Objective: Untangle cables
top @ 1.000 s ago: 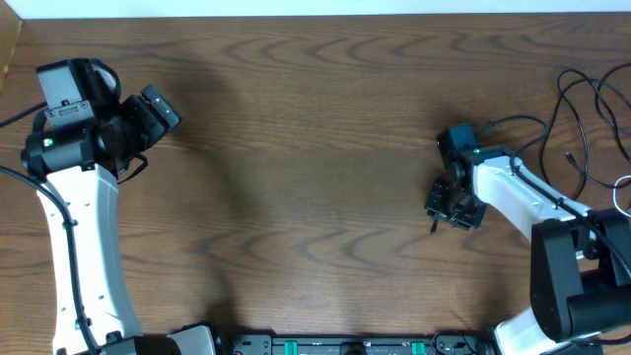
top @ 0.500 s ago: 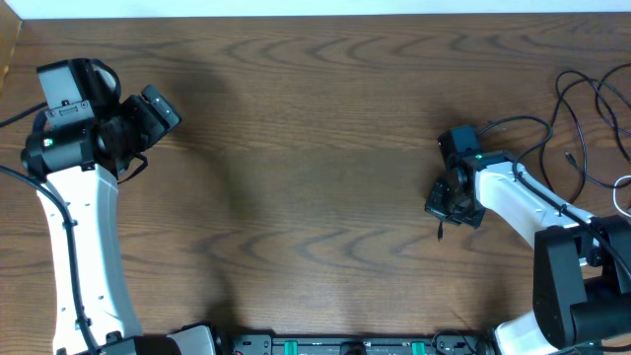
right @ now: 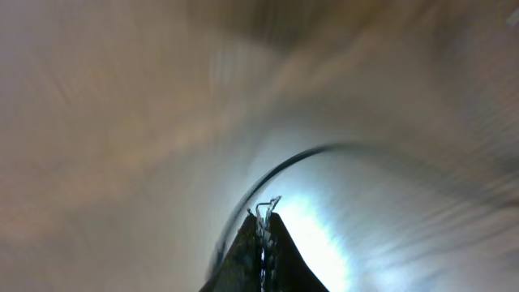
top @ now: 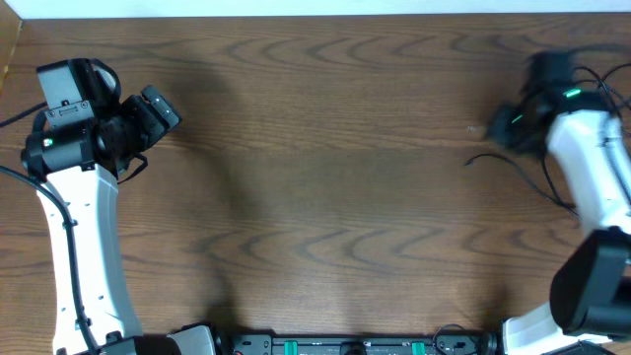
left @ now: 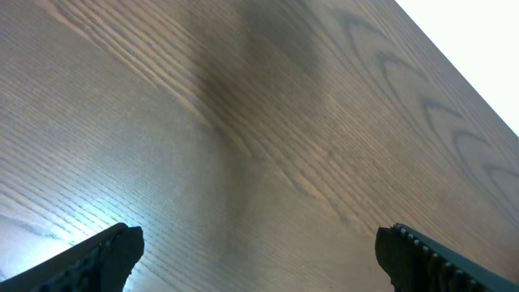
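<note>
The left gripper (top: 158, 108) hung over the left part of the table (top: 325, 197), toward its far edge. The right gripper (top: 505, 128) hung over the table's far right part. A cable (top: 488, 156) lay on the table's right part, just to the near side of that gripper, with its free end toward the table's middle.

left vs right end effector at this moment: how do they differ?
Left end effector has its fingers wide apart; right end effector has them pressed together. Left shows sharp over the table; right is blurred. Left has nothing near it; right has a thin black cable close by, grip unclear. Both are dark and hang above the wood.
</note>
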